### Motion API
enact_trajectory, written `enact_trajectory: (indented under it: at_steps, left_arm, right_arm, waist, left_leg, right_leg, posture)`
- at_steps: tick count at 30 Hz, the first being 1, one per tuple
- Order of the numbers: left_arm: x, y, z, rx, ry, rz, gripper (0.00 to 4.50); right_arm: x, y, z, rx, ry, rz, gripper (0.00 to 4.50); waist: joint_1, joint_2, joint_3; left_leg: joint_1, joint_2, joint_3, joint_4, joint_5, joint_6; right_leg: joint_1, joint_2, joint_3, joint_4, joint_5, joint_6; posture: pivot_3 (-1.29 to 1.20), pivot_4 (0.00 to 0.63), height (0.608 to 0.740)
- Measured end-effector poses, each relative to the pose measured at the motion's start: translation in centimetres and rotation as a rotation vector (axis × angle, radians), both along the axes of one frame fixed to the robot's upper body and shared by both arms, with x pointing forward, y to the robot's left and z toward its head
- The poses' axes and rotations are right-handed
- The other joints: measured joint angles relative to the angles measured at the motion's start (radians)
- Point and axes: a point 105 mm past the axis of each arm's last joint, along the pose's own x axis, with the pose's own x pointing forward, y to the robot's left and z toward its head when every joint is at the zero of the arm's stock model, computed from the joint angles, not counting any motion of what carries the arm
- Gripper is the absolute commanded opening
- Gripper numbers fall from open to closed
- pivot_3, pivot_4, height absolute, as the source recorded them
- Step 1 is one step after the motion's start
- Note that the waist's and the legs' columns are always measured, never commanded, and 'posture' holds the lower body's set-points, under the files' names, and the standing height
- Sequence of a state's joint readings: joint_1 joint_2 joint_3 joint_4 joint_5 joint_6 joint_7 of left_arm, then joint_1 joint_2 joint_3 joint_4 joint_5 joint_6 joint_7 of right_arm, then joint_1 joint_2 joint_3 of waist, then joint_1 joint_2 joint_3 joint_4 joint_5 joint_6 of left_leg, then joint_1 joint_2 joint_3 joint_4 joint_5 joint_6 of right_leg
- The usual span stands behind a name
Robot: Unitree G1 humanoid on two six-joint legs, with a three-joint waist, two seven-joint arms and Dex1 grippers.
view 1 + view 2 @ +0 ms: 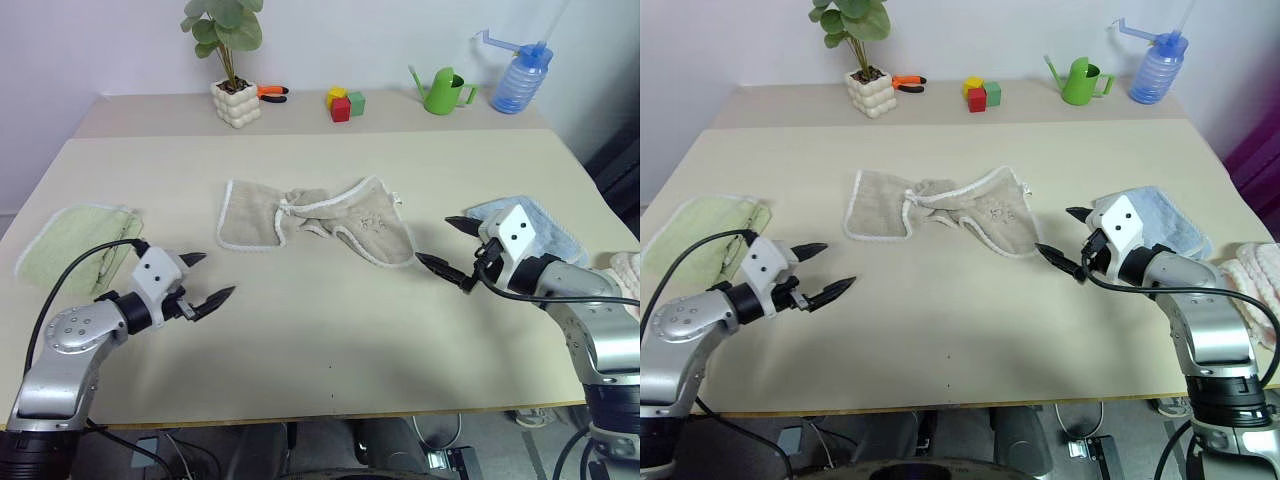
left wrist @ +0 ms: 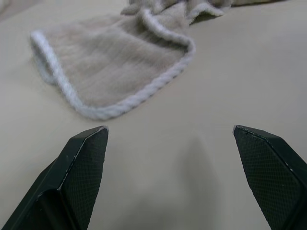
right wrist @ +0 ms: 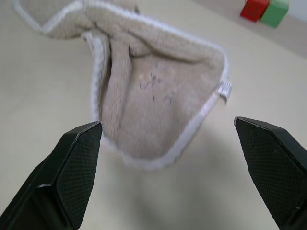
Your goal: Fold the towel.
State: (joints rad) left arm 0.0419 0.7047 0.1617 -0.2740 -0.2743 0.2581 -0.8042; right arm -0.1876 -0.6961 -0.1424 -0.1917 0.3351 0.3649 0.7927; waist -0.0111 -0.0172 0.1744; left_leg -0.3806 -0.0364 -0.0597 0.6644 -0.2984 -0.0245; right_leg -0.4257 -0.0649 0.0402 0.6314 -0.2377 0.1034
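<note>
The beige towel (image 1: 320,220) with white edging lies crumpled and twisted in the middle of the table (image 1: 330,330); its left part is flat and its right part bunched. My left gripper (image 1: 208,280) hovers open over the table at the towel's near left, with bare tabletop between it and the cloth. To the towel's right my right gripper (image 1: 447,245) is open, its fingertips just short of the towel's right corner. In the left wrist view the towel's flat corner (image 2: 115,67) lies ahead of the open fingers. The right wrist view has the bunched end (image 3: 158,96) ahead of its spread fingers.
A light green towel (image 1: 75,245) lies at the table's left edge and a light blue one (image 1: 545,230) at the right, behind my right gripper. Along the back stand a potted plant (image 1: 235,95), coloured blocks (image 1: 343,102), a green watering can (image 1: 443,92) and a blue bottle (image 1: 520,78).
</note>
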Motion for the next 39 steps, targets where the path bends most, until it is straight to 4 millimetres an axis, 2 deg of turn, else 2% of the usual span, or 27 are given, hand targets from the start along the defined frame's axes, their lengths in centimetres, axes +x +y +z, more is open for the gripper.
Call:
enact_trajectory:
  at_steps: [3,9,13,19,24,30,35,38,39]
  left_arm:
    - [-0.1,-1.5,-0.3,0.015,0.002,-0.050,4.28]
    - [0.2,-3.0,-0.2,0.007,-0.009,-0.091,4.28]
    - [1.5,-3.9,0.1,-0.006,-0.008,-0.092,4.28]
    - [4.9,-1.7,0.3,0.075,-0.031,0.000,4.28]
    - [7.6,0.0,-0.7,0.185,-0.016,0.044,4.28]
    - [9.5,0.3,-0.3,0.226,-0.022,-0.004,4.28]
    - [11.7,0.9,0.1,0.244,-0.036,0.044,4.28]
    - [12.5,0.7,0.1,0.269,-0.049,0.047,3.47]
    - [12.6,0.8,0.1,0.271,-0.050,0.048,2.98]
  right_arm:
    - [0.0,0.7,-0.6,0.013,0.011,0.008,4.50]
    - [0.1,1.9,-0.5,0.038,-0.011,0.007,4.50]
    - [0.0,2.6,-0.5,0.050,-0.021,0.010,4.50]
    - [0.1,2.8,-0.5,0.060,-0.030,0.003,4.50]
    - [0.4,4.5,-0.3,0.086,-0.038,0.042,4.50]
    - [0.6,4.5,-0.5,0.072,-0.038,0.035,4.50]
    - [0.8,4.6,-0.3,0.074,-0.047,0.029,4.50]
    - [0.8,4.7,-0.1,0.075,-0.055,0.024,4.50]
    - [0.8,4.7,-0.1,0.075,-0.056,0.024,4.50]
  waist:
    - [0.000,0.000,0.000]
    - [0.000,0.000,0.000]
    - [0.002,0.000,0.000]
    - [-0.001,0.000,0.000]
    - [-0.003,0.000,0.000]
    - [0.001,0.000,0.000]
    - [-0.001,0.001,-0.001]
    - [-0.001,0.000,-0.001]
    - [-0.001,0.000,-0.001]
  left_leg:
    - [0.000,0.000,0.000,0.000,0.000,0.000]
    - [0.000,0.000,0.000,0.000,0.000,0.000]
    - [0.000,-0.001,0.000,0.001,0.000,0.000]
    - [0.001,0.000,0.000,0.001,0.000,0.000]
    - [0.001,-0.001,0.000,0.001,0.000,0.000]
    - [0.002,-0.001,0.000,0.002,0.000,0.000]
    - [0.003,-0.001,0.001,0.002,0.000,0.000]
    - [0.003,-0.001,0.001,0.002,0.000,0.000]
    - [0.003,-0.001,0.001,0.002,0.000,0.000]
  right_leg:
    - [0.000,0.000,0.000,0.000,0.000,0.000]
    - [0.000,0.000,0.000,0.000,0.000,0.000]
    - [0.001,0.001,-0.001,0.000,0.000,0.000]
    - [0.001,0.002,0.000,0.001,0.000,0.000]
    - [0.000,0.002,0.000,0.001,0.000,0.000]
    - [0.001,0.002,0.000,0.002,0.000,0.000]
    - [0.002,0.002,0.000,0.003,0.000,0.000]
    - [0.002,0.002,0.000,0.003,0.000,0.000]
    - [0.002,0.002,0.000,0.003,0.000,0.000]
  posture:
    - [0.00,0.150,0.727]
    - [0.00,0.150,0.727]
    - [0.00,0.150,0.727]
    - [0.00,0.150,0.727]
    - [0.00,0.150,0.727]
    - [0.00,0.150,0.727]
    - [0.00,0.150,0.727]
    - [0.00,0.150,0.727]
    - [0.00,0.150,0.727]
